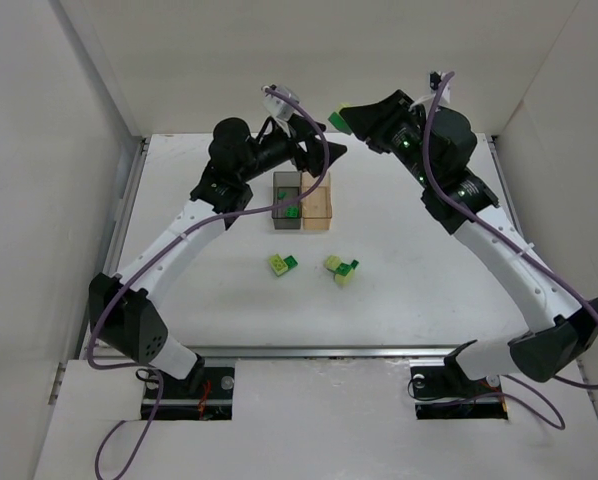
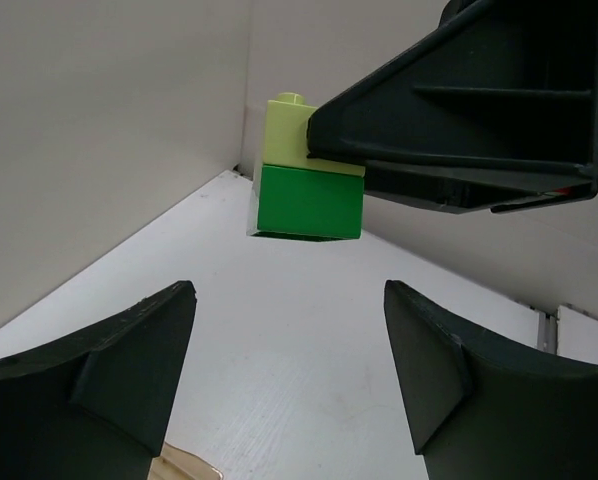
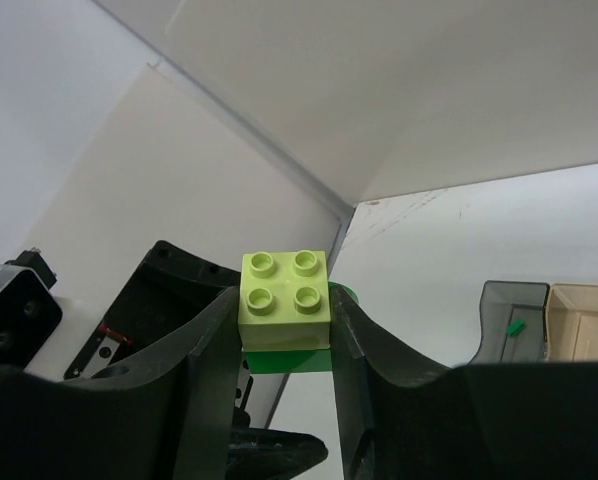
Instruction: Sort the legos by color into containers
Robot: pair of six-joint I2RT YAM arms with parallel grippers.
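My right gripper (image 1: 346, 120) is raised above the back of the table, shut on a stacked pair of legos: a pale yellow-green brick (image 3: 284, 290) joined to a dark green brick (image 3: 291, 358). The pair also shows in the left wrist view (image 2: 309, 195). My left gripper (image 1: 324, 165) is open and empty over the dark grey box (image 1: 282, 186) and the tan box (image 1: 318, 205), facing the held pair. A green lego (image 1: 292, 212) lies in the grey box. On the table lie a pale and green pair (image 1: 283, 263) and a cluster of three (image 1: 342, 269).
White walls close in the table at the back and on both sides. The two boxes stand side by side, touching, at the middle back. In the right wrist view the grey box (image 3: 507, 318) and tan box (image 3: 585, 318) are at the lower right.
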